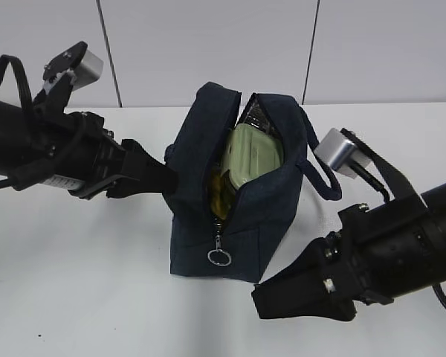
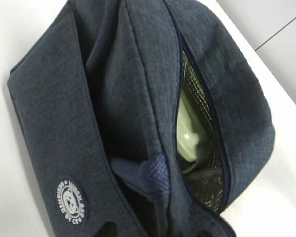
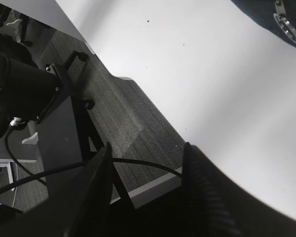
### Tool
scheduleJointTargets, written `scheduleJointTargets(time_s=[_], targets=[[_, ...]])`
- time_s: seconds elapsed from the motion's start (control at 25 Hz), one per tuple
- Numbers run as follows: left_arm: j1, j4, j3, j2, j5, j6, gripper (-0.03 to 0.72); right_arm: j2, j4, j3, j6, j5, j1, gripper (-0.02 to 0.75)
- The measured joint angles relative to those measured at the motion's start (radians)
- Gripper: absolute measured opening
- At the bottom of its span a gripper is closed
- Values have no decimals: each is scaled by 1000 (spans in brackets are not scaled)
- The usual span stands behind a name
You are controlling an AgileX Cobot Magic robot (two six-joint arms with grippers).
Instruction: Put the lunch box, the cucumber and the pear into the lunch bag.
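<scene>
Dark navy fabric lunch bag (image 1: pixel 238 216) stands unzipped, sage-lidded glass lunch box (image 1: pixel 254 155) inside. Left gripper (image 1: pixel 160 178) jaws indeterminate at its left side; right gripper (image 3: pixel 148 192) spread, empty.

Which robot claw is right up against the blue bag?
The left gripper, on the picture's left: its tip meets the lunch bag. The right gripper sits apart, with bare table between.

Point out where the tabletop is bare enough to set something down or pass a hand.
Bare table lies front left, below the left gripper, and behind the lunch bag on both sides. It is crowded between the bag's front right corner and the right gripper.
</scene>
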Motion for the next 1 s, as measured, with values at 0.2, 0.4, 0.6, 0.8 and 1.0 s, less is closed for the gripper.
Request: scheduleJointTargets(time_s=[0.2,0.4,0.6,0.8,1.0], targets=[[0,-1,0,0,8,0,306,4,7,0,-66,-40,0,365],[0,-14,0,0,24,0,306,4,7,0,-82,-23,0,365],[0,-73,0,0,47,1,306,4,6,0,-83,-18,0,365],[0,-124,0,0,79,1,306,4,6,0,-83,-18,0,365],[0,-141,0,0,62,1,306,4,4,0,-83,-31,0,365]])
